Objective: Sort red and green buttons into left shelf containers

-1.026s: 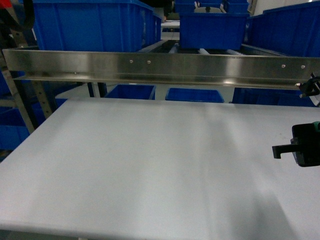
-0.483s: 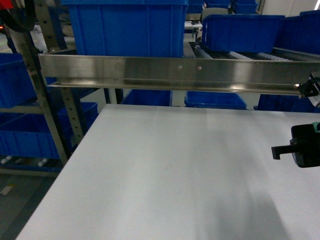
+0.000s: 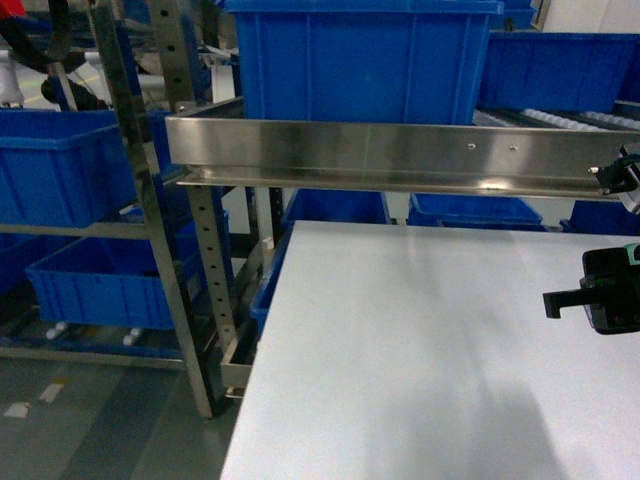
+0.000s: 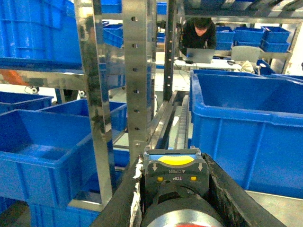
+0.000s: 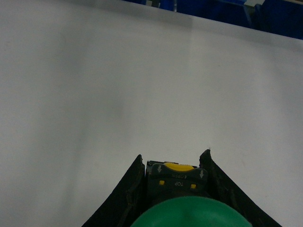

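On the right edge of the head view, right hand [image 3: 560, 300] sits over the white bench [image 3: 420, 350], black body with a bit of green cap showing. Left hand partly in this view, top left corner. Left shelf [image 3: 150, 200] stands just left of the bench; steel rail [image 3: 380, 150] crosses the top with a blue container [image 3: 360, 70] on it, more blue bins [image 3: 90, 280] on lower levels.

Left wrist view: left hand [image 4: 174, 189] closed on a button block [image 4: 175, 172], yellow tab and "TOP" marking visible between the fingers [image 4: 227, 194]. Cap colour is red here. Perforated post [image 4: 139, 75] is right ahead, blue container [image 4: 246, 132] to the right, another lower left. Person at a laptop far back.

Right wrist view: right hand [image 5: 176, 182] gripping the green button [image 5: 189, 215], cap at bottom edge, block seated between both fingers [image 5: 123, 198], bare bench below.
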Motion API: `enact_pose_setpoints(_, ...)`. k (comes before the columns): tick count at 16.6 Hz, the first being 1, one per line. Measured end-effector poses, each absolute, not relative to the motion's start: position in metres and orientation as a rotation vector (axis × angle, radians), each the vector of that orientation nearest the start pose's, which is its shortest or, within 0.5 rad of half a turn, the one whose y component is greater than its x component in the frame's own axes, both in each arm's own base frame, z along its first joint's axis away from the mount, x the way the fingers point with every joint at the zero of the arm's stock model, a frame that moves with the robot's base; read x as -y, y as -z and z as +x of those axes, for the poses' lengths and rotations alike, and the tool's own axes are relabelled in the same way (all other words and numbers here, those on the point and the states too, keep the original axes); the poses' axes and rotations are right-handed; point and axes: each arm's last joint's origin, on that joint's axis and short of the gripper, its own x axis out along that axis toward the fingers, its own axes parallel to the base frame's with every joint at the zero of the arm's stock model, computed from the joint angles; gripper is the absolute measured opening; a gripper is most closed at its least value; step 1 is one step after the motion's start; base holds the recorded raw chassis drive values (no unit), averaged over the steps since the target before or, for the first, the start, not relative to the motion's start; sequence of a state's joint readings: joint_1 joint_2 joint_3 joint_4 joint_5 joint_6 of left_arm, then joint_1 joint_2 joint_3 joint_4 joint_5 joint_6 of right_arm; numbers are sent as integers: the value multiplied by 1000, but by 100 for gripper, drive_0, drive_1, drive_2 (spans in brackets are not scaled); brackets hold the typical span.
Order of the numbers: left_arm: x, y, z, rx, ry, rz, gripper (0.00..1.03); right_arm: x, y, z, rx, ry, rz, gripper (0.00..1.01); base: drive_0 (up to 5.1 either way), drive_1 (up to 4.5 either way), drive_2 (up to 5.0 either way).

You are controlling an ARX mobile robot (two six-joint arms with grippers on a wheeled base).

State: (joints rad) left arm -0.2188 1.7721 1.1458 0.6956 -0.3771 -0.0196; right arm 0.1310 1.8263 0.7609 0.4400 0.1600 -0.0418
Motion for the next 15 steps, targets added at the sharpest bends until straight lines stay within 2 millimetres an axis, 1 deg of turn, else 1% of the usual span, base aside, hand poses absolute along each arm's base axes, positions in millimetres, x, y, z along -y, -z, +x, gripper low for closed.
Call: enact_pose_setpoints(15,77,-274,394,68,-158,-40,28,-39,-117,334,-619,15,-131,29,-493,330,141)
